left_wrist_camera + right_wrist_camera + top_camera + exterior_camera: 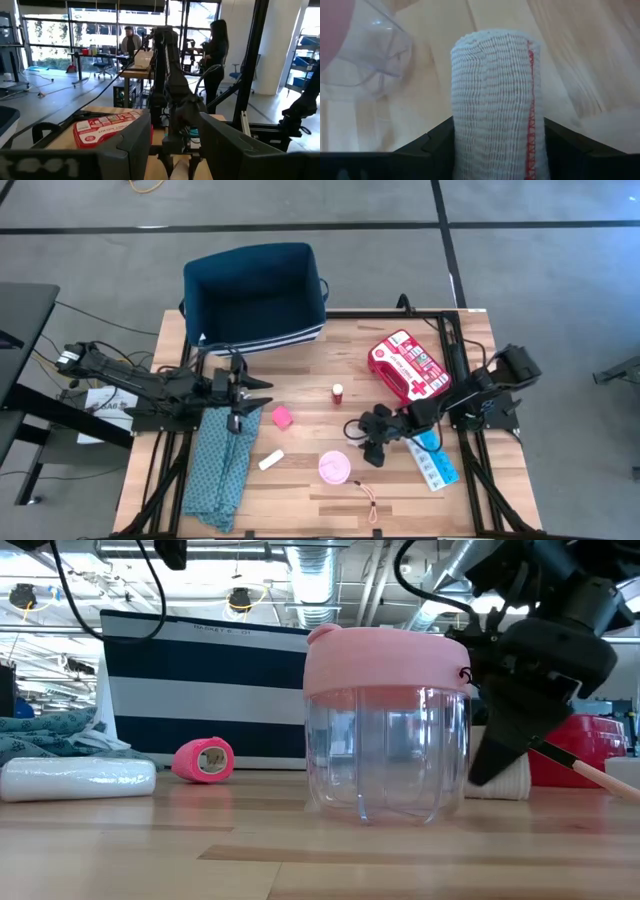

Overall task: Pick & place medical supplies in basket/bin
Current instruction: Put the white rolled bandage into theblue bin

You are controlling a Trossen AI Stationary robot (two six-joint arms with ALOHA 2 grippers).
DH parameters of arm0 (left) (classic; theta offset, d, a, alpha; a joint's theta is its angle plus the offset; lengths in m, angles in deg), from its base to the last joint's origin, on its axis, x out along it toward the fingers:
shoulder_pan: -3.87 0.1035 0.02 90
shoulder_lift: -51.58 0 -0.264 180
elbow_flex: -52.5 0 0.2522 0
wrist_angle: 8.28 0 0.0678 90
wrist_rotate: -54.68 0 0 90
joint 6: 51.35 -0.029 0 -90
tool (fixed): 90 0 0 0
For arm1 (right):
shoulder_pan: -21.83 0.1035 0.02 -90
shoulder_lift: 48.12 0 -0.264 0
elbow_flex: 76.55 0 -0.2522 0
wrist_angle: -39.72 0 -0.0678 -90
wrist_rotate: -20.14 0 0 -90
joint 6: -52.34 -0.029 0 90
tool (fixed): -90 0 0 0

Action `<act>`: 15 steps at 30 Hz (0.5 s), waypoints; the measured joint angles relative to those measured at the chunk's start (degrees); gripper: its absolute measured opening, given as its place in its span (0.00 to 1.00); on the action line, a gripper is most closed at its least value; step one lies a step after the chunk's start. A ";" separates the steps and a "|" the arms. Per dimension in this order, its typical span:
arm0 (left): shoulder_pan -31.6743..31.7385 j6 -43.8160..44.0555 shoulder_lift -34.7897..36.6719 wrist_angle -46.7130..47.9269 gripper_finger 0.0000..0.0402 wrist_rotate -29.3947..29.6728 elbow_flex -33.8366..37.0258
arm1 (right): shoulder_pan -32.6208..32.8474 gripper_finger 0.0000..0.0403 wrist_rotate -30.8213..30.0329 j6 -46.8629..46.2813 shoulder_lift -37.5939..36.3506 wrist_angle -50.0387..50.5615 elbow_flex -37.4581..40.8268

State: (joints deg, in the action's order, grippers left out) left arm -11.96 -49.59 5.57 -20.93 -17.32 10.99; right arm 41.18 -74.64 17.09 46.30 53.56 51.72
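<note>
My right gripper (372,444) is near the table's middle right, beside the clear cup with a pink lid (335,468) (385,730), shut on a white gauze roll (492,95). My left gripper (258,395) hovers open over the top of the teal cloth (222,460). The navy bin (255,295) stands at the far edge. The red first-aid case (405,367), blue pill organizer (436,462), pink block (282,416), white-capped red vial (338,391) and a white piece (271,460) lie on the table. My right gripper pinches the white gauze roll between its two fingers (432,145), one on each side of its rounded wall (465,125). The fingers slant down from the table's right. In the low view the roll's lower end (508,785) sits at the table top, below the finger.
The cup with the pink lid stands close on the near-left side of my right gripper. A thin orange cord (372,505) lies near the near edge. Bare wood shows between the vial and the bin. People stand in the room beyond the table.
</note>
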 joint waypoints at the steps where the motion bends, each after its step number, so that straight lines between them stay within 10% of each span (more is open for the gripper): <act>1: 0.00 -0.05 -0.23 -0.08 0.38 0.02 0.00 | 0.00 0.55 0.01 0.53 0.72 0.34 -0.54; 8: 0.04 -2.19 -0.95 -0.04 0.38 0.48 0.00 | 0.00 0.50 0.10 3.11 1.14 3.46 -3.11; 15: 0.04 -2.14 -0.95 -0.05 0.38 0.67 0.00 | 0.41 0.25 0.87 -0.98 0.80 4.76 -3.68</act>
State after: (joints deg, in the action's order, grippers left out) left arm -11.92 -51.73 4.62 -20.98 -16.65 10.99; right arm 41.59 -73.76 16.11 47.11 58.32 48.04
